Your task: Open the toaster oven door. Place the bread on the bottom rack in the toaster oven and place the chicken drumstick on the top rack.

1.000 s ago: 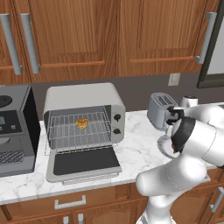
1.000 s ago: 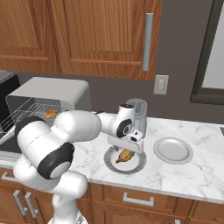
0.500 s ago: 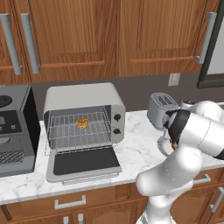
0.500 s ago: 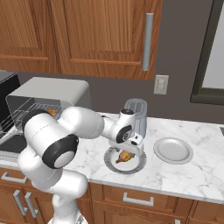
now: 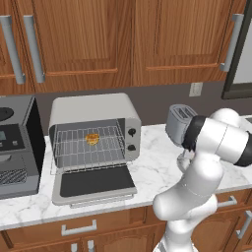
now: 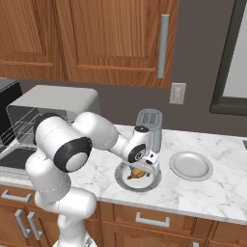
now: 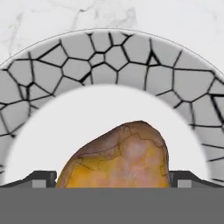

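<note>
The toaster oven point(image 5: 93, 110) stands with its door point(image 5: 96, 182) folded down flat. The bread point(image 5: 92, 139) lies on a wire rack inside; I cannot tell which rack. The golden-brown chicken drumstick point(image 6: 137, 173) rests on a round plate point(image 6: 123, 179) with a crackle-patterned rim point(image 7: 109, 57). My gripper point(image 6: 144, 166) points straight down onto this plate. In the hand view the drumstick point(image 7: 122, 157) fills the gap between the two spread fingertips point(image 7: 43, 179), and the gripper point(image 7: 113, 181) is open around it.
A silver slot toaster point(image 6: 149, 123) stands just behind the plate, close to my wrist. An empty grey plate point(image 6: 191, 165) lies to the right. A black coffee machine point(image 5: 15, 147) stands left of the oven. Wooden cabinets hang overhead.
My hand has come down over the plate, and the elbow has moved higher. The drumstick, bread and oven door have stayed put.
</note>
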Tool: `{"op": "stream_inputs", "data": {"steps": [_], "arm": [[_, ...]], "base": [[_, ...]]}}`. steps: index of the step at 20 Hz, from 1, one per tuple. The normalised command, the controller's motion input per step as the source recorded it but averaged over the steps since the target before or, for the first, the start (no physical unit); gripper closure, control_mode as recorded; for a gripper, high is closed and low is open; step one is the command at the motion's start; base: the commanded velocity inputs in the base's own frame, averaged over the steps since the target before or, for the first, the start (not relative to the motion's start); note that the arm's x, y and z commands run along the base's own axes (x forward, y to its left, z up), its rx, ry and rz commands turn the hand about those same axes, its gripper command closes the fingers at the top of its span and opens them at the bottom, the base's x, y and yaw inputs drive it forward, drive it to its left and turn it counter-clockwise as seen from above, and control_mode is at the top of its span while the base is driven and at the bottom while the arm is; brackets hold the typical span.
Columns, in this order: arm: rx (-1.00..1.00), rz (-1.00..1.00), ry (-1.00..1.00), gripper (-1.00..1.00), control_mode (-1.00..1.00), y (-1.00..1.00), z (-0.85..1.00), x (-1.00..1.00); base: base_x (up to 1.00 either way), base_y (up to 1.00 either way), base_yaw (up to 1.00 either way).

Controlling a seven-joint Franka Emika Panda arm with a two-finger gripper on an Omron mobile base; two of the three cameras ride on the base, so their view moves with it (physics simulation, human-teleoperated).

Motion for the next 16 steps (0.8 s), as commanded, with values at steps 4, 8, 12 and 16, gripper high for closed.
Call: {"op": "stream_inputs", "data": {"steps": [4, 8, 12, 16], "arm": [[0.00, -0.03, 0.00, 1.00, -1.00, -0.06, -0.24, 0.09], [0.00, -0.03, 0.00, 1.00, -1.00, -0.03, -0.04, 0.04], [0.00, -0.04, 0.00, 1.00, -1.00, 0.00, 0.04, -0.01], [0.00, -0.02, 0.00, 1.00, -1.00, 0.02, 0.24, -0.04]], "base": [[0.00, 0.00, 0.00], [0.00, 0.00, 0.00], [0.00, 0.00, 0.00], [0.00, 0.00, 0.00]]}}
